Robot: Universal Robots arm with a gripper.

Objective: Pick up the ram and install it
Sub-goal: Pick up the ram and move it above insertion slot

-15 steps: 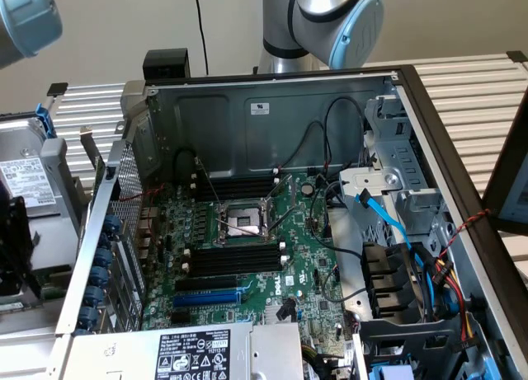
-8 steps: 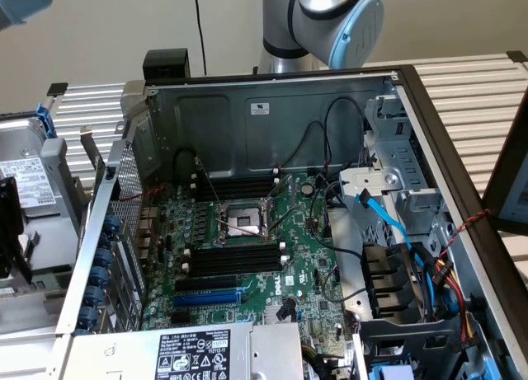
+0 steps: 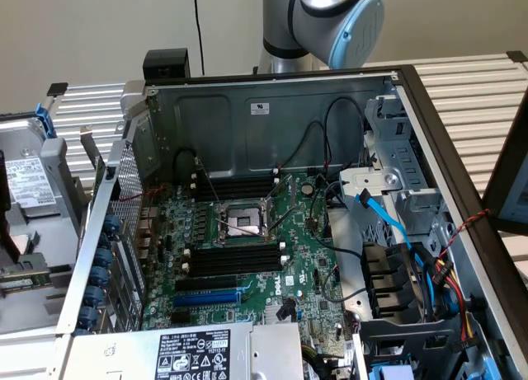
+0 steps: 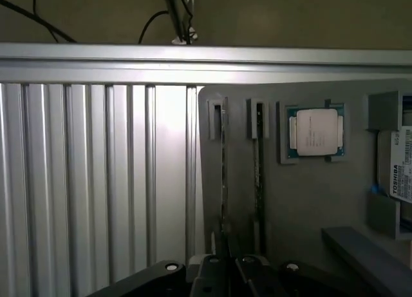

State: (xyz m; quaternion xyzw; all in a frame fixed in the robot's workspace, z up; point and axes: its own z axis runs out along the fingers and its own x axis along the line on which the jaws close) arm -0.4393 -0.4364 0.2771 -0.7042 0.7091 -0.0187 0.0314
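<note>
Seemingly at pick-up: poised with the gripper (image 4: 225,274) in line with the ram (image 4: 223,181), on edge in a slot of the grey tray (image 4: 309,200); cannot tell whether open or closed. Calls for squaring to that thin edge, minding the second stick (image 4: 258,181) just beside; freer room toward the ribbed table (image 4: 96,181).

Ext. cam: high on near side of open PC case (image 3: 214,124), tilted down at motherboard (image 3: 247,256), arm (image 3: 330,17) on far side; mid range. Wrist cam: just behind gripper (image 4: 225,274), close, facing grey parts tray (image 4: 309,200) & slatted table (image 4: 96,181). Shared: tray w/ hard drive (image 4: 400,174), at the exterior view's left.
</note>
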